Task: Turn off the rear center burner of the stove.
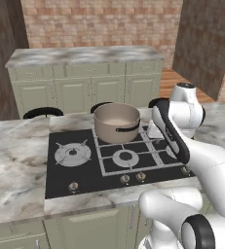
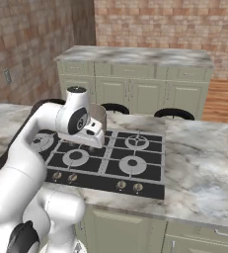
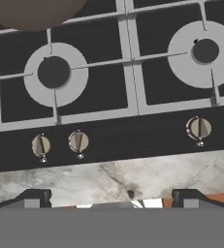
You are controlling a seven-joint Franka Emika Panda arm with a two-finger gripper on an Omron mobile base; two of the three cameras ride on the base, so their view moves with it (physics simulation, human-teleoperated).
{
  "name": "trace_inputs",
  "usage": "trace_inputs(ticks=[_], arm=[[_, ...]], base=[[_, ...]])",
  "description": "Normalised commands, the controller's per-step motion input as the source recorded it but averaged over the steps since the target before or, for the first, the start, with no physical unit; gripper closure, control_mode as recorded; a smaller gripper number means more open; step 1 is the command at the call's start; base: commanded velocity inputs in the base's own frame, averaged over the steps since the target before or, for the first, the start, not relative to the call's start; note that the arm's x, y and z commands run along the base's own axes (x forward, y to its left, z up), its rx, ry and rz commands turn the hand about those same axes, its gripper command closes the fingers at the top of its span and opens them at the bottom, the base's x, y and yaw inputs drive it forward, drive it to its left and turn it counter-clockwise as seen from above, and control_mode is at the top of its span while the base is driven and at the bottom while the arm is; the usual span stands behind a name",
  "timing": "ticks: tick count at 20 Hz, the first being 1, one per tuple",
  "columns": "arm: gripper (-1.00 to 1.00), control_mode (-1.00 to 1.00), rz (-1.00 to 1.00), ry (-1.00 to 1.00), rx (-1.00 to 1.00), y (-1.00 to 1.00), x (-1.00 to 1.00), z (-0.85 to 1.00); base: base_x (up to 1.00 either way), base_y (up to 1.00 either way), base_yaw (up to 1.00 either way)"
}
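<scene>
The stove (image 1: 60,177) (image 2: 150,173) is a black glass cooktop set in a marble island, with pale grid grates and a row of silver knobs (image 1: 125,179) (image 2: 120,185) along its front edge. A brown pot (image 1: 116,121) (image 3: 36,12) covers the rear center burner, so I cannot see that burner. My gripper (image 1: 156,130) (image 2: 94,141) (image 3: 112,198) hangs open above the right-center grates, touching nothing. In the hand view, two knobs (image 3: 78,141) lie ahead on the left and two more knobs lie on the right, past a strip of marble.
Marble counter (image 1: 16,160) surrounds the cooktop on all sides. Dark round stools (image 1: 43,113) stand behind the island. A second counter with pale green cabinets (image 1: 84,82) runs along the brick back wall.
</scene>
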Motion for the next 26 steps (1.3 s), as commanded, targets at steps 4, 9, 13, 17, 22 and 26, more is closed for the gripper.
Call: trace_inputs(ticks=[4, 9, 13, 17, 22, 26], arm=[[-1.0, -1.0, -0.02, 0.0, 0.0, 0.04, -0.16, -0.39], [-1.0, -1.0, 0.0, 0.0, 0.01, 0.16, -0.07, -0.32], [-1.0, -1.0, 0.0, 0.0, 0.02, 0.06, -0.09, -0.25], [-1.0, -1.0, 0.0, 0.01, -0.01, 0.53, -0.01, -0.32], [-1.0, -1.0, 0.0, 0.01, -0.01, 0.3, -0.01, -0.33], [-1.0, -1.0, -0.04, 0.09, -0.09, 0.32, 0.0, -0.41]], base=[[0.0, 0.0, 0.0], [0.0, 0.0, 0.0], [0.0, 0.0, 0.0], [0.0, 0.0, 0.0], [0.0, 0.0, 0.0], [0.0, 0.0, 0.0]])
